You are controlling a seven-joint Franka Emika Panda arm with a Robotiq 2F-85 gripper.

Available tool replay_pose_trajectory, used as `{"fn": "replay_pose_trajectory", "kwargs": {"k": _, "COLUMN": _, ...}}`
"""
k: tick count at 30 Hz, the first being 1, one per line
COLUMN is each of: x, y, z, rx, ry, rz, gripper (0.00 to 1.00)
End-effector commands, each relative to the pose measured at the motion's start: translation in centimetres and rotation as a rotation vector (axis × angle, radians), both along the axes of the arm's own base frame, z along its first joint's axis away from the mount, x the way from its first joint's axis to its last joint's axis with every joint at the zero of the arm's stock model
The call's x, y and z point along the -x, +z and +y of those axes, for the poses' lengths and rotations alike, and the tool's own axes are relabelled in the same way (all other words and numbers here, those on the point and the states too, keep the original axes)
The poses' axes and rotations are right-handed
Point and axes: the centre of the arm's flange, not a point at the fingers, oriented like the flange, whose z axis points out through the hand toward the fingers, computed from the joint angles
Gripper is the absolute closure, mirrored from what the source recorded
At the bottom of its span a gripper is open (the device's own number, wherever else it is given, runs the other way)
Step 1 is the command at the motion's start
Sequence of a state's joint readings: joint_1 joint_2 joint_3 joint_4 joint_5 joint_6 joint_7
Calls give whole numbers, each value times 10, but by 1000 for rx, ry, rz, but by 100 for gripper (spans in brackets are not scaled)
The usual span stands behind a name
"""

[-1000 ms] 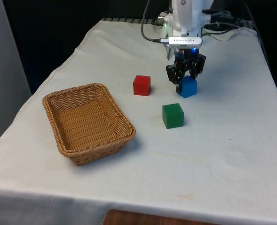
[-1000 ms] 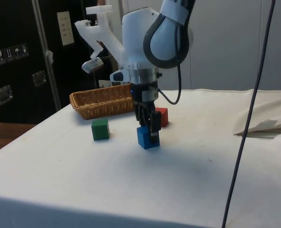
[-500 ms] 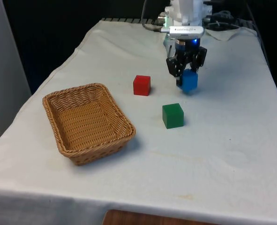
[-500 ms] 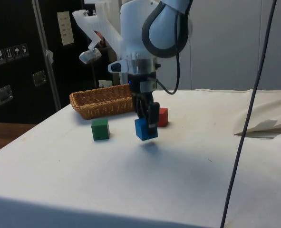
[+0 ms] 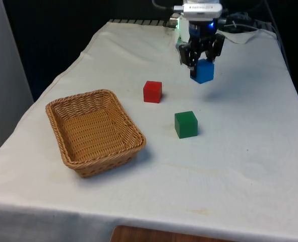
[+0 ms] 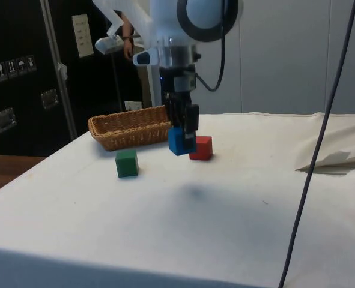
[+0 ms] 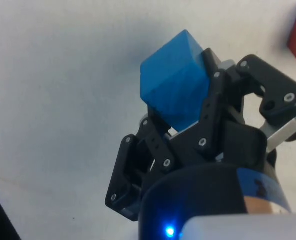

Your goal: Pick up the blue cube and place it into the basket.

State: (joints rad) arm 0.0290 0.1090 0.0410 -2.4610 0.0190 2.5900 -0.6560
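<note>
- While the blue cube (image 5: 204, 71) hangs in the air above the white cloth (image 5: 239, 151), the black gripper (image 5: 201, 59) grasps it between its two fingers; the side view shows the same cube (image 6: 179, 141) well clear of the cloth, with a soft shadow lying below it.
- Seen from the wrist, the cube (image 7: 175, 92) is a smooth, matt, sharp-edged block, pinched on two opposite faces by the gripper (image 7: 180, 127); its fingers (image 7: 215, 107) are jointed black links fastened with small round screws.
- Landmark: the basket (image 5: 93, 132), a rectangular tray of woven tan wicker with a ribbed floor and a thick braided rim, standing empty on the cloth.
- Relative to the basket, the held cube is well apart, further towards the robot's end of the table and to the front view's right.
- Red cube (image 5: 153, 92): a smooth solid block resting flat on the cloth, between the basket and the held cube. In the side view this red cube (image 6: 200, 147) shows just past the blue one.
- Green cube (image 5: 186, 124): a block of like shape, resting on the cloth to the front view's right of the basket, nearer to it than the blue cube is.
- Cloth: plain white fabric, mostly flat, with a loose fold (image 6: 333, 159) at one edge in the side view.
</note>
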Motion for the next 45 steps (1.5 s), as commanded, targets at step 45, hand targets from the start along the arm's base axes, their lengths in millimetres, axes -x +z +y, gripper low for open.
{"fn": "replay_pose_trajectory", "kwargs": {"k": 45, "x": -46, "y": 53, "z": -21, "rx": -5, "ry": -114, "rz": -33, "gripper": 100}}
